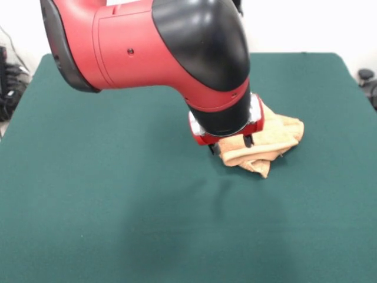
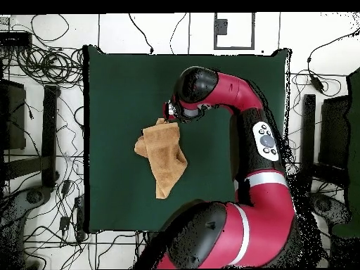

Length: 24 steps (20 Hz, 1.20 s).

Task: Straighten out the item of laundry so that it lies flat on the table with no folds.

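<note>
The tan-orange towel lies crumpled and folded over on itself on the dark green table, right of centre in the front view. My gripper is low over the towel's near-left edge. Its two dark fingertips stand apart, with a fold of the towel between them. The arm's wrist hides the towel's left part. In the overhead view the towel runs as a folded strip on the table, and the gripper is at its upper end. No care tag shows.
The big red and black arm crosses the upper part of the front view. Cables and stands lie on the floor around the table. Green cloth stretches wide on all sides of the towel.
</note>
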### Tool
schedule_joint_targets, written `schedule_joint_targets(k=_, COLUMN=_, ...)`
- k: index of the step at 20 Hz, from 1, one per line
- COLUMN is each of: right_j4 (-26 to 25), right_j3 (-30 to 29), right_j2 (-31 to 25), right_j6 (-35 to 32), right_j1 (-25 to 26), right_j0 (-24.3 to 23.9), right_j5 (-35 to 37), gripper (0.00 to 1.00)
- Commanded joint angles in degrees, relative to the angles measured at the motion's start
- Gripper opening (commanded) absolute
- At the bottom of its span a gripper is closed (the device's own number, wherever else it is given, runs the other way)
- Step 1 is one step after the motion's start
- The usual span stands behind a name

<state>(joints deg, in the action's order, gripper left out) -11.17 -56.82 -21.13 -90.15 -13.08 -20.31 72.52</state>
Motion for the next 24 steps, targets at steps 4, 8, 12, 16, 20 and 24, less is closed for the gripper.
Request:
schedule_joint_targets(k=4, right_j4=2.64, right_j3=-4.11, right_j2=-3.85, right_j6=-1.63, right_j1=3.81, right_j0=2.05, right_j5=-2.37, gripper=1.00)
schedule_joint_targets(k=8, right_j4=1.97, right_j3=-2.45, right_j2=-3.77, right_j6=-0.37, right_j1=4.92, right_j0=2.13, right_j5=-2.16, gripper=1.00)
schedule_joint_targets(k=12, right_j4=0.64, right_j3=0.91, right_j2=-3.25, right_j6=0.66, right_j1=6.72, right_j0=2.70, right_j5=-1.06, gripper=1.00)
schedule_joint_targets(k=16, right_j4=0.63, right_j3=5.38, right_j2=-2.77, right_j6=0.77, right_j1=8.70, right_j0=3.69, right_j5=6.88, gripper=1.00)
schedule_joint_targets(k=20, right_j4=0.99, right_j3=7.13, right_j2=-2.78, right_j6=0.97, right_j1=9.72, right_j0=3.79, right_j5=10.32, gripper=1.00)
schedule_joint_targets(k=24, right_j4=0.92, right_j3=8.71, right_j2=-2.84, right_j6=1.45, right_j1=10.40, right_j0=3.90, right_j5=12.78, gripper=1.00)
